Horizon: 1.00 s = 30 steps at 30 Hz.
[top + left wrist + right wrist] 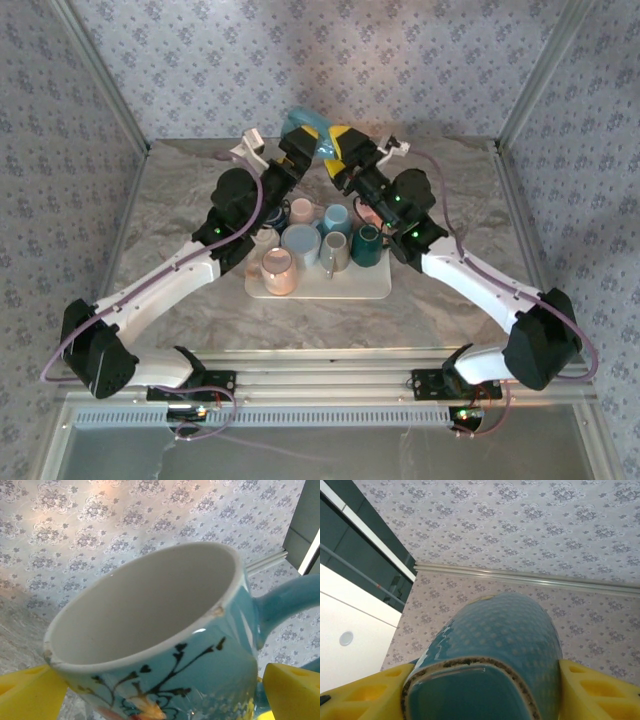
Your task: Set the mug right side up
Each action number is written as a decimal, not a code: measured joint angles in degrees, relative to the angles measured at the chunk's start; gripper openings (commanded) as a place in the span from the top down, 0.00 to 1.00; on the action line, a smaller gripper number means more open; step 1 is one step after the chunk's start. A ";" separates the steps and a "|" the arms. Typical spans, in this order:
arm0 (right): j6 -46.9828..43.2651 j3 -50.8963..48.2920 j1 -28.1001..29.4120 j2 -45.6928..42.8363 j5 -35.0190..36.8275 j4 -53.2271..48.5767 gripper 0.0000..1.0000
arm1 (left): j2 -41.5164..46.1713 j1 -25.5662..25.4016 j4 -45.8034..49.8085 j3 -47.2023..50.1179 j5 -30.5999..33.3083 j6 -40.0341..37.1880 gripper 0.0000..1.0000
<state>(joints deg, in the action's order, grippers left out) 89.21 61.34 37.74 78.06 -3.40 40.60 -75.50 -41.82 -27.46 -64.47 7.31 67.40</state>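
Located the mug (298, 122) raised off the table (180, 200), above its far middle, between the tips of the two arms. Found the right gripper (480, 690) clamped on it at a middling width, both yellow fingers (590, 690) pressed against the dotted teal wall near the base, foot ring facing that wrist's camera. Found the left gripper (160, 695) spread to its widest and straddling the mug's open end, one pad close by the rim (170, 547), the other standing just clear of the wall; could not confirm contact there. Noted the white-lined mouth turned toward the left arm and the base toward the right, the handle (285, 600) out at the right of the left wrist view, small chips on the rim, and a black branch motif on the side. Noted a white tray (370, 288) at the table's middle, carrying several other cups (300, 240), nearer the arm bases than the held mug.
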 measured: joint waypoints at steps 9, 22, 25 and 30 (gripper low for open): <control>1.27 0.00 1.92 0.92 4.50 3.23 0.48 | -2.08 -0.20 -5.77 -0.07 1.33 -0.26 0.02; 1.95 -0.61 2.23 1.86 6.51 7.28 0.44 | -3.34 -0.46 -9.90 -0.39 1.73 -1.09 0.38; 1.62 -0.81 2.23 1.88 6.45 7.80 0.37 | -3.34 -0.52 -11.47 0.37 1.73 -2.01 0.39; 0.98 -1.60 2.32 1.86 6.21 8.92 0.19 | -2.99 -0.57 -12.70 1.22 0.92 -5.57 0.40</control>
<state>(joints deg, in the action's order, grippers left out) 90.19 59.75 40.05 79.92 2.81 49.52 -78.50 -42.39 -40.16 -63.24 8.23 61.82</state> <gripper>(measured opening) 0.764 0.683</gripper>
